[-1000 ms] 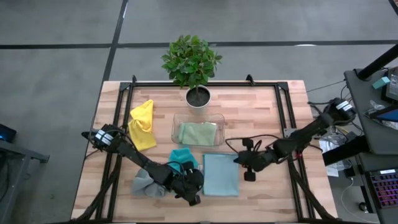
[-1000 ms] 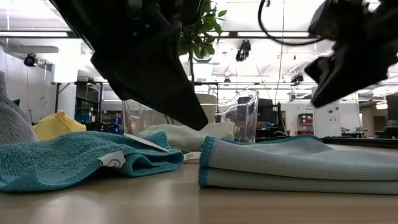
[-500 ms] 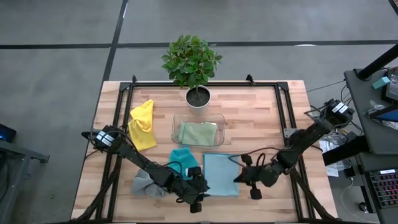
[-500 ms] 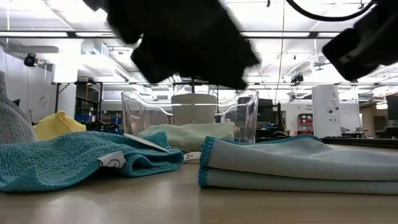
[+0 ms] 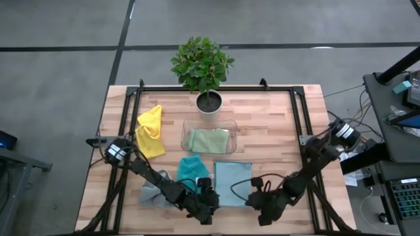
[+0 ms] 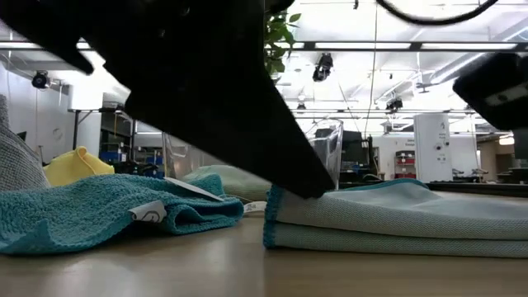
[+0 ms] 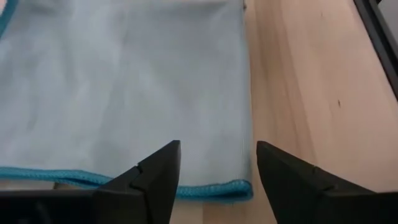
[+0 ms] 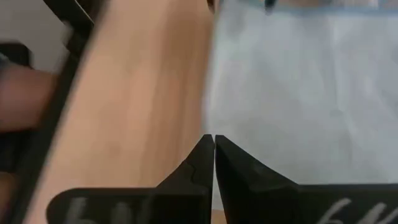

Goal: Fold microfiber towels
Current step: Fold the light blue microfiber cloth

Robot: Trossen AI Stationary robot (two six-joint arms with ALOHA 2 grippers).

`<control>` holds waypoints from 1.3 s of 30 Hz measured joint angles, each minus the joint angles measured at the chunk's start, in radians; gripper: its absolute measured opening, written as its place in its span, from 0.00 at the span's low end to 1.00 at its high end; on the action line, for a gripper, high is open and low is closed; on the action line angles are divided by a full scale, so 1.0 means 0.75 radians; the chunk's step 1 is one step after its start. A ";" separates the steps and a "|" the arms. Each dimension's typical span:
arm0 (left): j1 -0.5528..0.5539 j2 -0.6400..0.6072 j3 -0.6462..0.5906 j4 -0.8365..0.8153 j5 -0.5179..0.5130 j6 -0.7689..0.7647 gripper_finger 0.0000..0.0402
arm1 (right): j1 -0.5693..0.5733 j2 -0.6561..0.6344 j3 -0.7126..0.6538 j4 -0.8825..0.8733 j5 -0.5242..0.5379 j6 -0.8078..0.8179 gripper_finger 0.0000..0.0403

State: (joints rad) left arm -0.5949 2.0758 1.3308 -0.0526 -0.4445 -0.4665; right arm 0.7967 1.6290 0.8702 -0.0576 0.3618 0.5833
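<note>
Down at the near edge of the wooden table [image 5: 275, 124], left gripper [image 5: 209, 208] sat with its fingers [image 7: 158, 171] spread apart, nothing between them, right at the near left corner of the folded light blue towel [image 5: 233, 183]. Right gripper [image 5: 261, 208] was moving just off that towel's near right corner, fingers [image 8: 202, 163] pressed together and holding nothing. Light blue towel itself lay flat as a neat rectangle with a teal hem, near the front, a bit right of centre. Just left of it, the teal towel [image 5: 192, 168] bunched up loose, white tag showing in the low view. Left again, the grey towel [image 5: 152, 191] crumpled in a heap, partly under the left arm. Further back, a clear tray [image 5: 209, 123] mid-table with the sage green towel [image 5: 209, 139] folded inside. Off to the far left, the yellow towel [image 5: 150, 131] lay rumpled. At the far edge, a potted plant [image 5: 202, 65] in a white pot.
</note>
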 joint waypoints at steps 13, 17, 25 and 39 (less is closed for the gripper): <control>0.013 0.000 0.001 0.003 0.022 0.015 0.39 | -0.017 0.215 0.323 -0.262 0.009 0.036 0.34; 0.029 -0.001 0.001 -0.001 0.021 0.043 0.39 | -0.039 0.297 0.377 -0.266 0.072 -0.001 0.44; 0.034 -0.038 0.005 -0.004 0.017 0.055 0.39 | -0.088 0.374 0.399 -0.258 0.085 0.000 0.38; 0.085 -0.069 -0.021 -0.013 -0.118 0.143 0.39 | -0.097 0.322 0.397 -0.282 -0.119 -0.211 0.03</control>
State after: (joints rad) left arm -0.5314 2.0243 1.3149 -0.0626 -0.5327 -0.3595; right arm 0.7238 1.8705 1.1679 -0.2689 0.2724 0.4253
